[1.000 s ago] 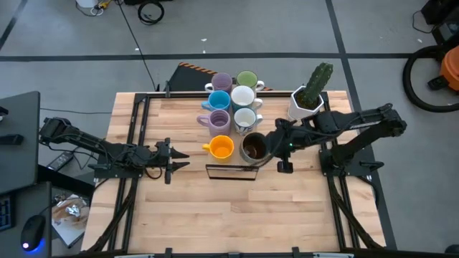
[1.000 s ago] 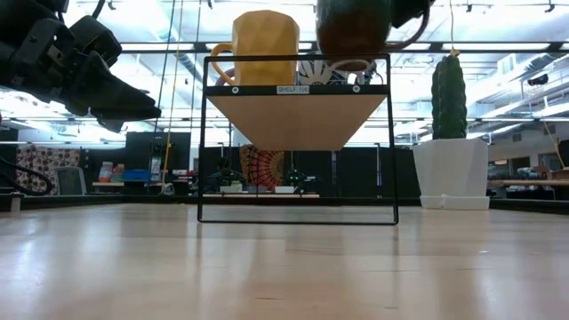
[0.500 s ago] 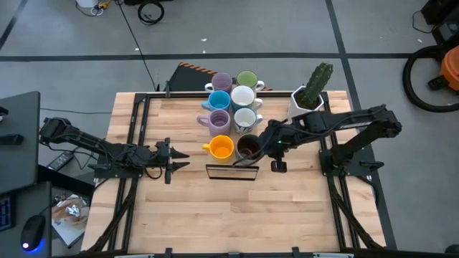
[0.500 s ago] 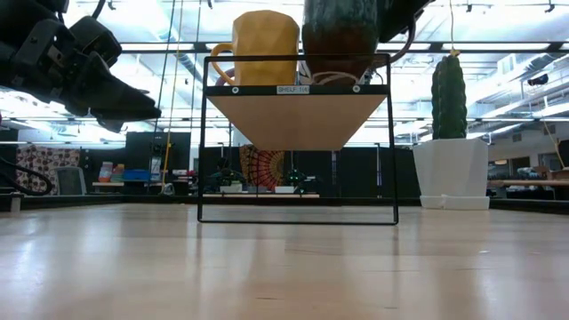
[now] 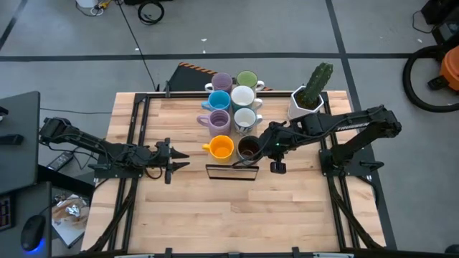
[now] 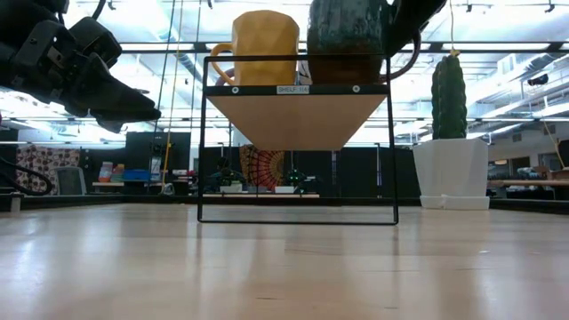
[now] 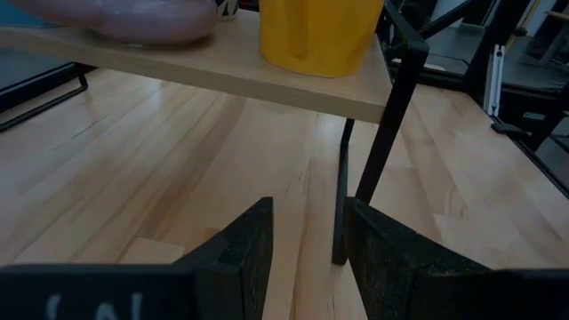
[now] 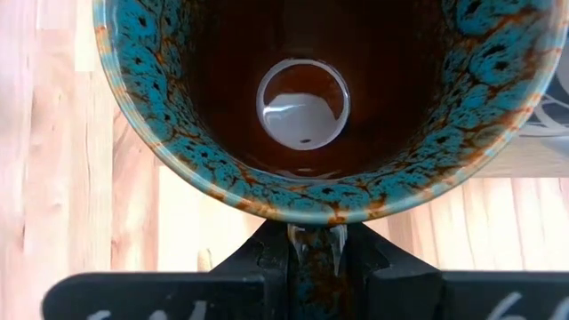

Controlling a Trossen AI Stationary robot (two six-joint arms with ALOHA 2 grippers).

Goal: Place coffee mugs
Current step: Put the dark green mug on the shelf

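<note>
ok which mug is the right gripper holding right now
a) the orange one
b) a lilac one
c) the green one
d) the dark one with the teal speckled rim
d) In the right wrist view the right gripper pinches the handle of the dark mug, teal-speckled inside; the high view shows that mug at the shelf's front, beside the orange mug.

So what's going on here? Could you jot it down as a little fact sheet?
Setting: wooden table with a small black-framed shelf
On the shelf: eight mugs in two rows, front pair the orange mug and the dark mug
Right gripper: jaws shut on the dark mug's handle, mug on or just above the shelf board
Left gripper: waiting left of the shelf, jaws slightly open, holding nothing
Nearby: potted cactus right of the shelf
</note>
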